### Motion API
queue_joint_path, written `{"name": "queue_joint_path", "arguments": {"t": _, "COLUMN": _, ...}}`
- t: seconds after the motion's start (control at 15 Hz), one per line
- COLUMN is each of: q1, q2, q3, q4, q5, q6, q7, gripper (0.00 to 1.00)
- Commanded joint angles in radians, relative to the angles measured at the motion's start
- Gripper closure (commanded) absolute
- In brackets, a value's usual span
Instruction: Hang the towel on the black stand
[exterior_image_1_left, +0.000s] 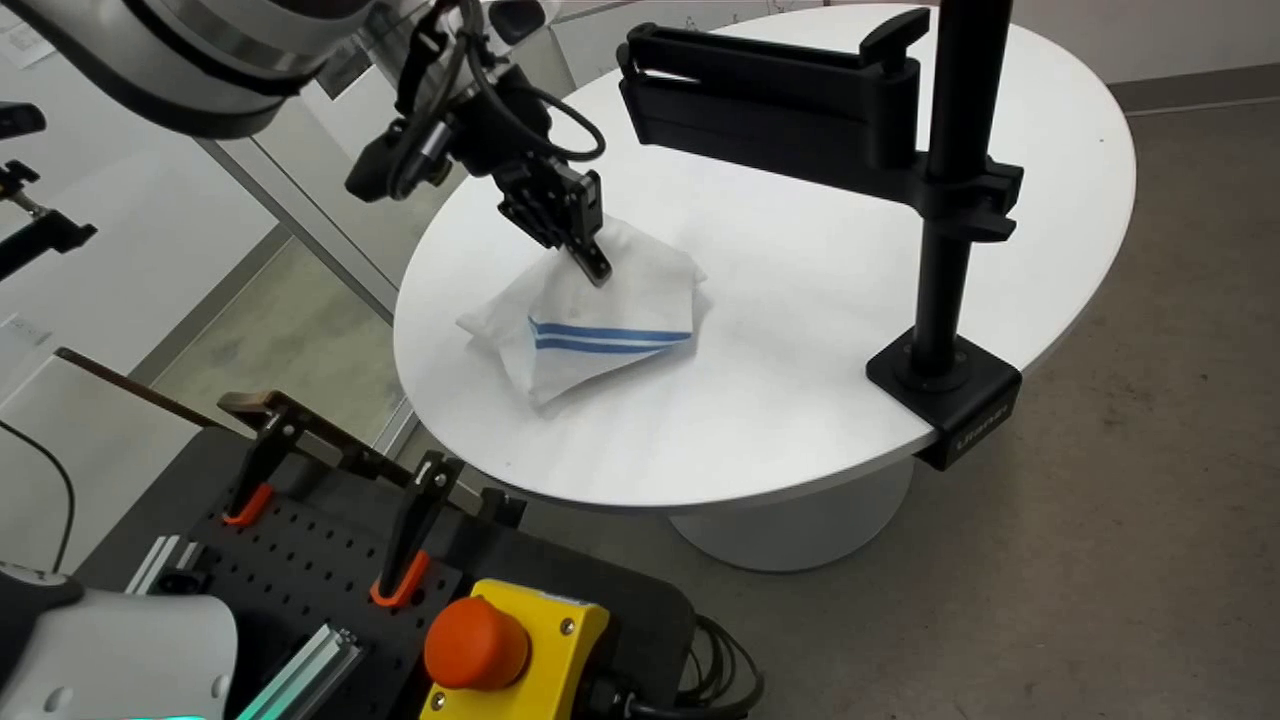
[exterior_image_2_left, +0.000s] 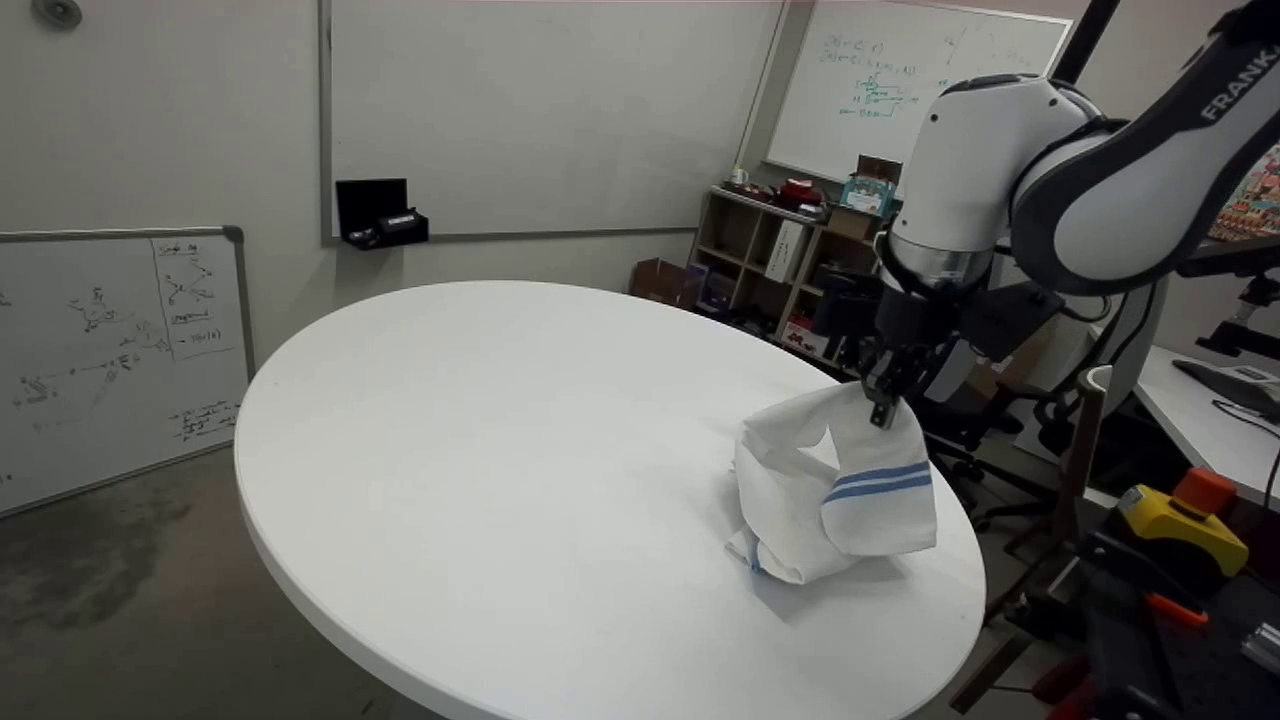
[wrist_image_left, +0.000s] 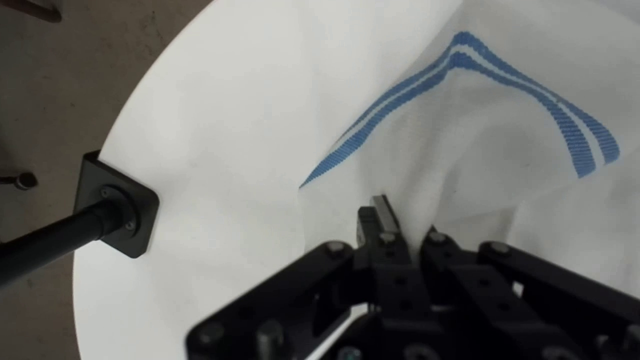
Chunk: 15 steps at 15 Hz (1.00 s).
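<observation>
In an exterior view, the Robotiq claw (exterior_image_1_left: 597, 269) points down at the white towel (exterior_image_1_left: 612, 308). The loose creases suggest a light, soft cloth, neither fragile nor slippery, that will sag wherever nothing bears it. It lies directly under the claw and fans out around it on the round white table (exterior_image_1_left: 800, 330). The black stand (exterior_image_1_left: 944, 285) rises well apart from the claw, to its right in this picture, the towel not yet on its broad arm (exterior_image_1_left: 760, 112).

In an exterior view, the towel peaks at the fingertips (exterior_image_2_left: 882, 412) and falls from them in a loose loop. The blue-striped flap (exterior_image_2_left: 885, 518) hangs just below the claw, and the lowest folds, beneath and a little left of it here, seem to rest on the table.

In the wrist view, a ridge of towel runs between the nearly joined fingers (wrist_image_left: 372, 229), so the claw appears to grip that fold. For draping, I judge a hold inward from the striped edge better than a corner. The stand's base plate (wrist_image_left: 145, 209) is well apart, left of the claw.
</observation>
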Motion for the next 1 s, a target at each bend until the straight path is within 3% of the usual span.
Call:
{"name": "queue_joint_path", "arguments": {"t": 0.0, "q1": -0.033, "q2": -0.214, "q3": 0.052, "q4": -0.109, "q5": 0.093, "q6": -0.064, "q7": -0.081, "gripper": 0.99}}
{"name": "queue_joint_path", "arguments": {"t": 0.33, "q1": -0.098, "q2": -0.483, "q3": 0.144, "q4": -0.186, "q5": 0.300, "q6": -0.198, "q7": -0.226, "gripper": 0.99}}
{"name": "queue_joint_path", "arguments": {"t": 0.6, "q1": -0.126, "q2": -0.684, "q3": 0.154, "q4": -0.177, "q5": 0.473, "q6": -0.338, "q7": -0.306, "gripper": 0.99}}
{"name": "queue_joint_path", "arguments": {"t": 0.93, "q1": -0.178, "q2": -0.892, "q3": 0.155, "q4": -0.139, "q5": 0.539, "q6": -0.443, "q7": -0.316, "gripper": 0.99}}
